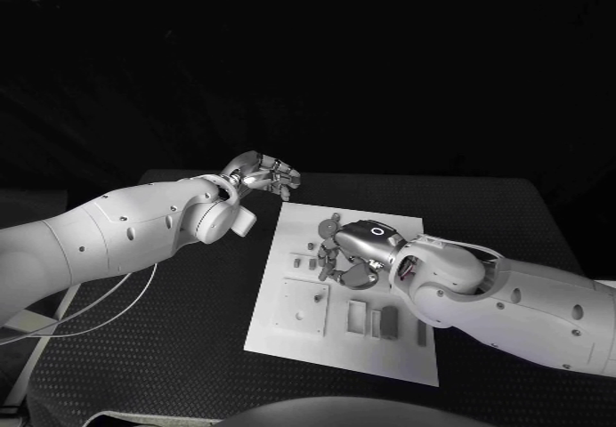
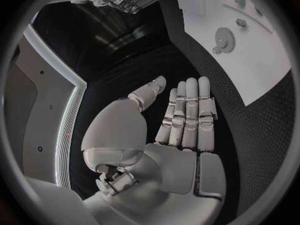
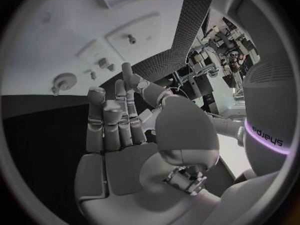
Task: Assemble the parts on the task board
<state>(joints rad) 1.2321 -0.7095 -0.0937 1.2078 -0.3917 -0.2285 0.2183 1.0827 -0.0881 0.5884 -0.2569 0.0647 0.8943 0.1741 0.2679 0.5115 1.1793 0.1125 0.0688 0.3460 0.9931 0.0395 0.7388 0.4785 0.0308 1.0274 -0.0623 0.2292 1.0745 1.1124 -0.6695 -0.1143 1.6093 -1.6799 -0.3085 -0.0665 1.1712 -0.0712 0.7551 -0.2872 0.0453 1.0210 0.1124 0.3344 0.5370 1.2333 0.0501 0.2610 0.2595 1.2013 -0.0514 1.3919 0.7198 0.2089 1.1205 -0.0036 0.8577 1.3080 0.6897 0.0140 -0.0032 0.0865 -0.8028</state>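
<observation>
White, the task board (image 1: 336, 342) lies flat in the middle of the black table (image 1: 167, 356), its long side running away from the robot. Small grey parts rest on its surface: a gear-shaped part (image 2: 224, 36) near the far end, several small blocks (image 1: 303, 261) near the middle of the board, and upright rectangular pieces (image 1: 358, 313) toward the near end. A raised square plate (image 1: 303, 304) sits at the near left of the board.

The left hand (image 1: 261, 173) is positioned over the bare table, just beyond the far left corner of the board and clear of it. In the left wrist view, its fingers (image 2: 187, 112) are extended straight and held side by side, with the thumb standing apart; the hand holds nothing and touches no part.

The right hand (image 1: 349, 253) is positioned above the middle of the board, over the small blocks. In the right wrist view, its fingers (image 3: 111, 122) are extended and close together, the thumb angled out to one side; a small part is held between them. No fingertip contacts the board.
</observation>
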